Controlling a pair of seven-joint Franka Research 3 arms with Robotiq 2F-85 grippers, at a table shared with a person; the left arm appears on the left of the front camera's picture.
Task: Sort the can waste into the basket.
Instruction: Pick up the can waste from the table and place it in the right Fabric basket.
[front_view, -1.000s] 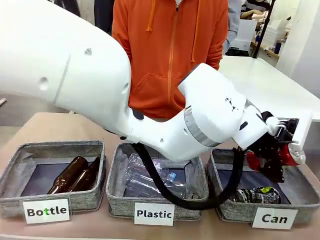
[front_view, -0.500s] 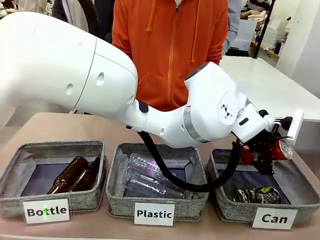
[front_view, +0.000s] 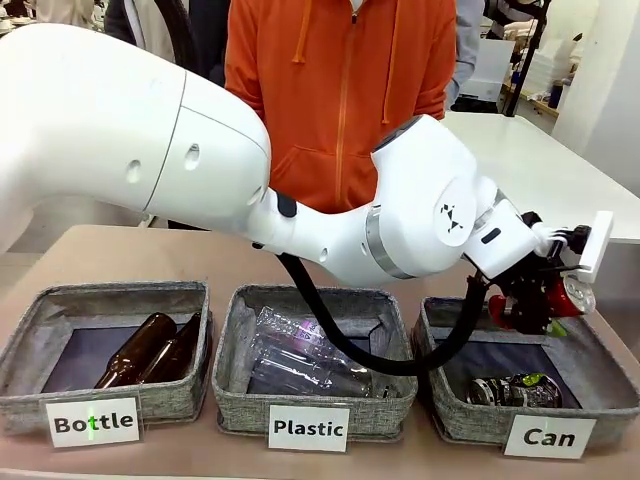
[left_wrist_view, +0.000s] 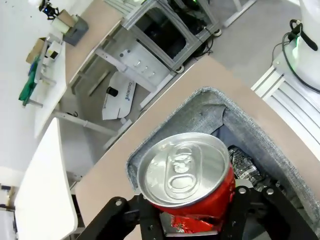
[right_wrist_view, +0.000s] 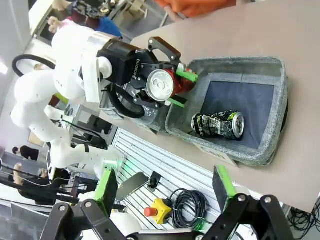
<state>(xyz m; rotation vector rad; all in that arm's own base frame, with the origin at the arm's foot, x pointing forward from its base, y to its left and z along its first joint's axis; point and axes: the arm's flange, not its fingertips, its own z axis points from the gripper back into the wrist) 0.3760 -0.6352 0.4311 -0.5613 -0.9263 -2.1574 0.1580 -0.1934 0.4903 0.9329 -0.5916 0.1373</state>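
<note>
My left arm reaches across the middle of the tabletop to its right end, and the left gripper is clamped on the red can. In the left wrist view the fingers press the red can from both sides, its silver top turned toward the camera and its lower body dented. It hangs in the air above the far edge of the Can basket, not touching the fabric.

The crushed dark can with green-yellow marks lies on its side on the basket's dark bottom, close to the near wall behind the "Can" label. From the right wrist I see the same dark can lying flat in the basket, well below the red one.

My right gripper has its green-padded fingers spread wide with nothing between them, back from the basket on my side of the table.

Along the near edge of the tabletop, the Plastic basket in the middle holds clear plastic bottles, and the Bottle basket at the left end holds brown glass bottles. A person in an orange hoodie stands at the far edge.
</note>
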